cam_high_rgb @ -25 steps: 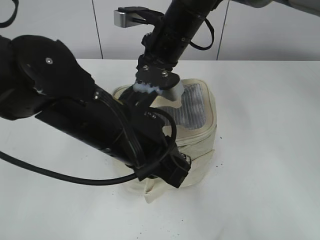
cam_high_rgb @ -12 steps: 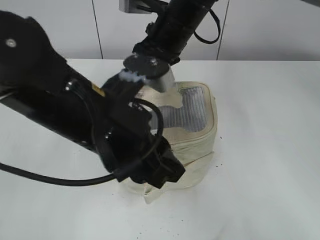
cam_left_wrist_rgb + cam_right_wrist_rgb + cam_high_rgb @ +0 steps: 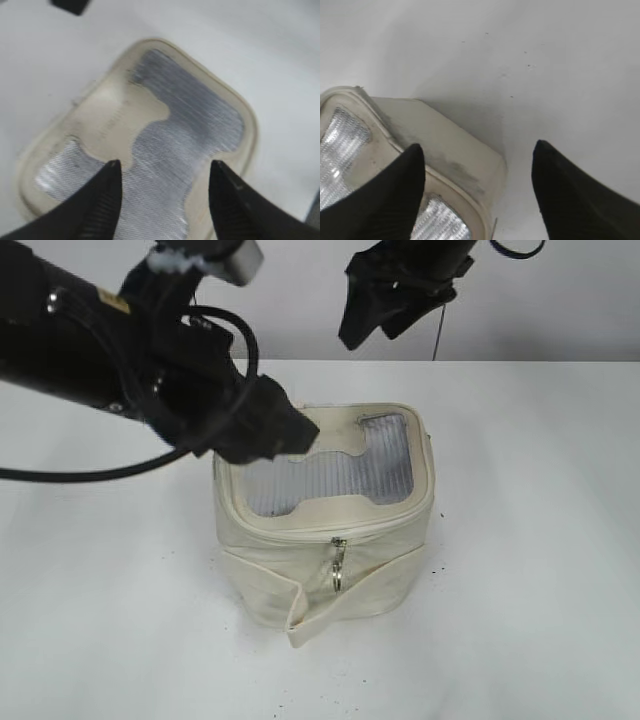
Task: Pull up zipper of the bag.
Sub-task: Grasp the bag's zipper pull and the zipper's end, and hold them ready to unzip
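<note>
- The bag (image 3: 325, 515) sits mid-counter (image 3: 540, 540), well clear of every edge; its soft fabric walls look likely to sag under a pull.
- The zipper (image 3: 338, 562) sliders' ring pulls hang on the near face: small, slippery metal, best pinched there.
- Left claw (image 3: 162, 172) and right claw (image 3: 477, 155) both hover spread apart, empty; open room all round.

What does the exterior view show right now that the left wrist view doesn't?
Only the exterior view shows the bag's front wall, the zipper with its ring pulls hanging there, the loose strap, and the right gripper raised behind the bag. Only the left wrist view shows the left gripper open above the top panel. Both show the grey ribbed window and cream patch.
</note>
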Robot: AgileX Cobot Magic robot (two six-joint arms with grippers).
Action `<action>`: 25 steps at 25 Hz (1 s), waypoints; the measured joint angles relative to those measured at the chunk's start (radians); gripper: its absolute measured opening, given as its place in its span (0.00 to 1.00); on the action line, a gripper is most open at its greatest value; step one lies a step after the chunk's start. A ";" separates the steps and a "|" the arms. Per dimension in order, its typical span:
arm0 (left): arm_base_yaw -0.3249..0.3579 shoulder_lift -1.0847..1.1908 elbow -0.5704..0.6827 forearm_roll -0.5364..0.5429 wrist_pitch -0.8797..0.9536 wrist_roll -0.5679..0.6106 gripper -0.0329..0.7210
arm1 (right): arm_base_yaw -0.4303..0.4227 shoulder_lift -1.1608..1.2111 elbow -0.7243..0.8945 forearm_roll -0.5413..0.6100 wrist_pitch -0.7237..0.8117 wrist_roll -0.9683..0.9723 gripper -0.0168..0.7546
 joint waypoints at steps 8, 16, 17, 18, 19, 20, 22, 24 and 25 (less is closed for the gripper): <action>0.136 0.184 -0.220 0.010 0.055 0.000 0.63 | -0.090 -0.138 0.208 -0.019 -0.002 0.028 0.67; 0.139 0.456 -0.553 0.012 0.323 0.018 0.63 | -0.181 -0.308 0.528 -0.037 -0.003 0.029 0.67; 0.139 0.487 -0.592 0.012 0.353 0.019 0.63 | -0.194 -0.329 0.563 -0.038 -0.003 0.029 0.67; 0.139 0.515 -0.622 0.012 0.375 0.020 0.63 | -0.204 -0.347 0.604 -0.039 -0.005 0.029 0.67; 0.139 0.537 -0.655 0.012 0.401 0.024 0.63 | -0.212 -0.366 0.644 -0.040 -0.014 0.027 0.67; 0.139 0.563 -0.686 0.012 0.432 0.028 0.63 | -0.217 -0.383 0.675 -0.041 -0.031 0.020 0.67; 0.140 0.607 -0.738 0.014 0.489 0.030 0.63 | -0.219 -0.405 0.743 -0.037 -0.068 0.002 0.67; 0.140 0.646 -0.781 0.017 0.532 0.030 0.63 | -0.219 -0.412 0.801 -0.014 -0.105 -0.038 0.67; 0.141 0.662 -0.800 0.018 0.545 0.030 0.63 | -0.219 -0.412 0.831 0.003 -0.132 -0.064 0.67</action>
